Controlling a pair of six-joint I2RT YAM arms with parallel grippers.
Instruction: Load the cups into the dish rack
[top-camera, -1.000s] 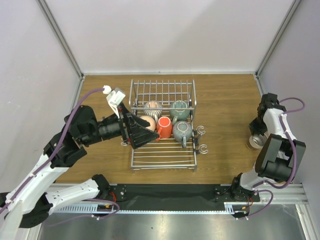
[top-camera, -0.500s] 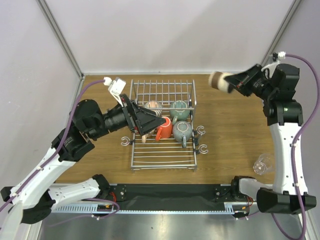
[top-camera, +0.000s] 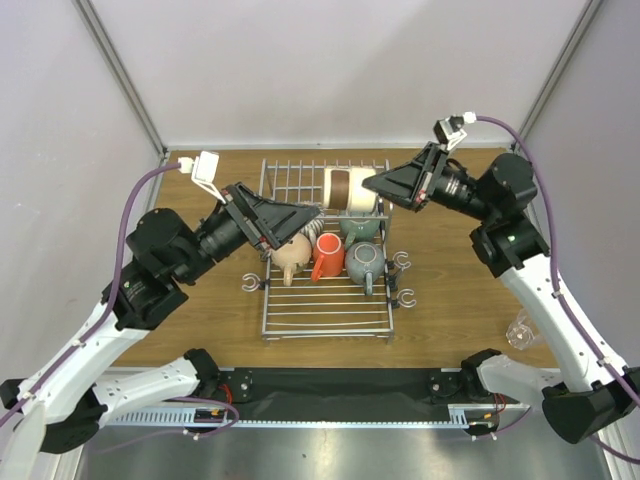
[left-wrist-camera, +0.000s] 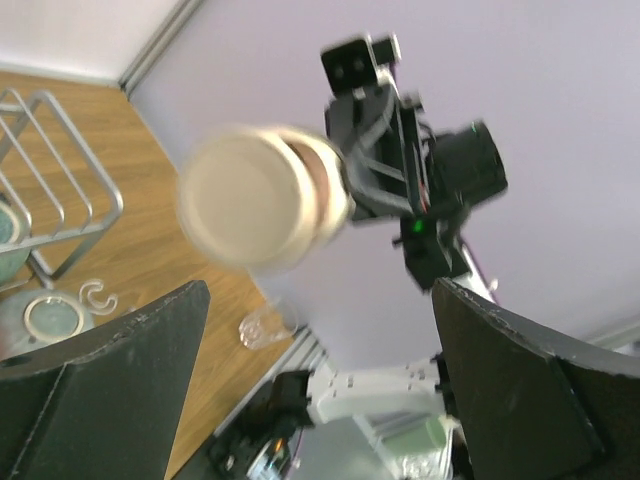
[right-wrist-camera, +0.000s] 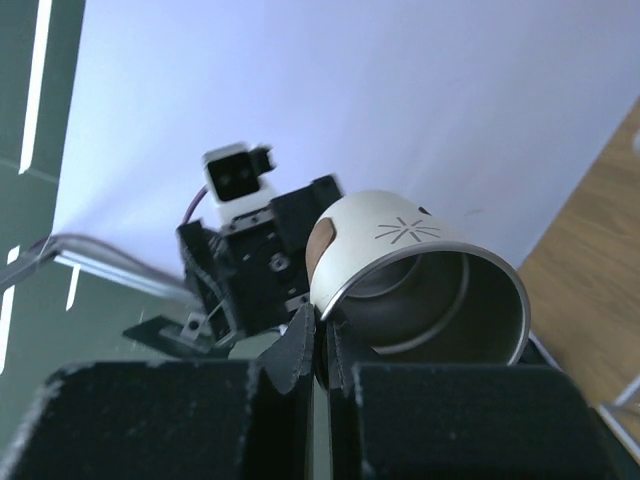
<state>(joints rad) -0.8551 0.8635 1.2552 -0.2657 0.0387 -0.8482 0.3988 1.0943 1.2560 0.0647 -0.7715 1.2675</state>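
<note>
Standing on a brown wooden table (top-camera: 460, 220), the dish rack (top-camera: 325, 310) is in the middle of the top view. Plain pale walls (top-camera: 330, 70) close the table on three sides, with slanted metal posts (top-camera: 120, 75) in the corners. A black strip (top-camera: 340, 385) runs along the lower edge of the frame, where the arm bases are bolted.

The right gripper (top-camera: 367, 185) comes from the upper right and is closed on a cream cup (top-camera: 340, 190) with a brown band. It pinches the rim between its fingers, and the cup is held on its side in the air above the raised back part of the rack. In the right wrist view the cup is shiny inside, and a small star sign (right-wrist-camera: 405, 232) is printed on its side; this is the only mark I can read.

The left gripper (top-camera: 306, 218) hangs over the left part of the rack with its fingers wide apart and nothing between them.

On the rack base lie a beige cup (top-camera: 290, 250), a red-orange mug (top-camera: 328, 256) and a grey-green mug (top-camera: 365, 262). A teal-green mug (top-camera: 360, 224) is partly hidden behind them. A clear glass (top-camera: 522, 328) stands on the table at the right, well apart from the rack.
</note>
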